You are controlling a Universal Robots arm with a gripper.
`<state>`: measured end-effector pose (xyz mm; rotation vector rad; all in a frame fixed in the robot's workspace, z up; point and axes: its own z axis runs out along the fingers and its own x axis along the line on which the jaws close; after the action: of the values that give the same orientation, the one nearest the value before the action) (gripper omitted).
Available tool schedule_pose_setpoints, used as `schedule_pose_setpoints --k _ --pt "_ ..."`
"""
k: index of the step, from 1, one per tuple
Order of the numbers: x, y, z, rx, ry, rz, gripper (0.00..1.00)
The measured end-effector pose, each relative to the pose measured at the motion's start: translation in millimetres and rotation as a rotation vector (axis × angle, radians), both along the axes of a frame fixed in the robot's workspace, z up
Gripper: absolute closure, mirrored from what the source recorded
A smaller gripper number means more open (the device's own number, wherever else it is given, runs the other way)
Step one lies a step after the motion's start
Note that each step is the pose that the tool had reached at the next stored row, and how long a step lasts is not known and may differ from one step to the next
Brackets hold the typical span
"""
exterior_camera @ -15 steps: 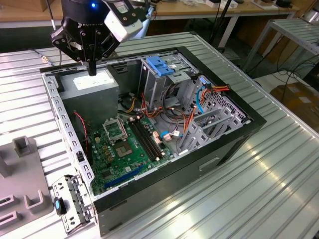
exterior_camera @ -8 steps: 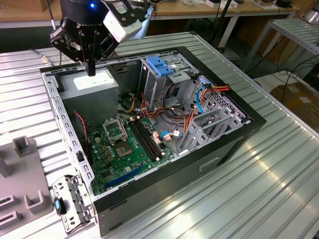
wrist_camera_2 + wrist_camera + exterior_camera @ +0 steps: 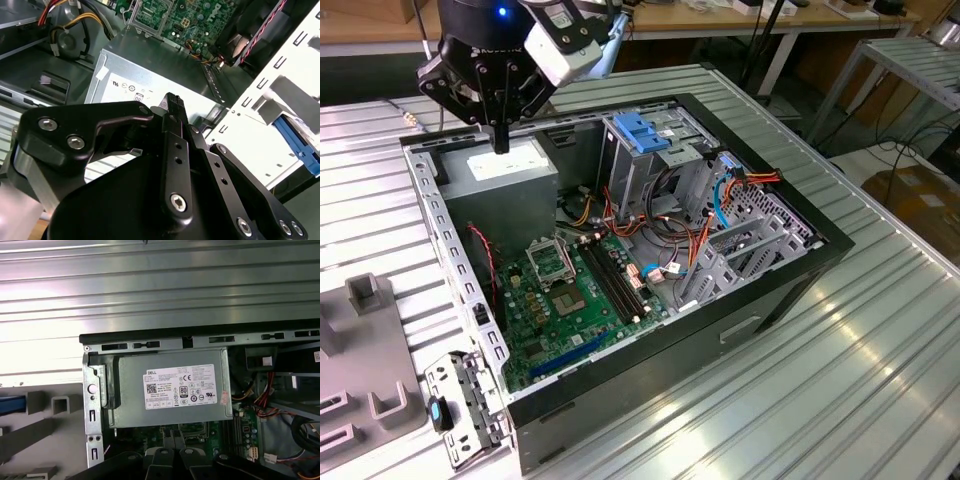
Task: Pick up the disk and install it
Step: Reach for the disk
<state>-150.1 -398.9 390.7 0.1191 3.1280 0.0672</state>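
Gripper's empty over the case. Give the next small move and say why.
Probably lift and shift away from the case: the gripper is shut on nothing and hangs over the power supply, a grey box with a white sticker, not the disk.

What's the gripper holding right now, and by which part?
Nothing. The gripper is empty, with its fingers closed together, and it hangs just above the grey box with the white sticker.

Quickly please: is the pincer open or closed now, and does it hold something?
Pincer: closed, holding nothing, over the grey metal box.
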Motion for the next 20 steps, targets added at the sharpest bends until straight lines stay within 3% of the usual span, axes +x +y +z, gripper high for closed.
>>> schedule_pose_setpoints --k 20 --pt "-4.6 0.0 -1.0 0.0000 0.0058 0.000 0.89"
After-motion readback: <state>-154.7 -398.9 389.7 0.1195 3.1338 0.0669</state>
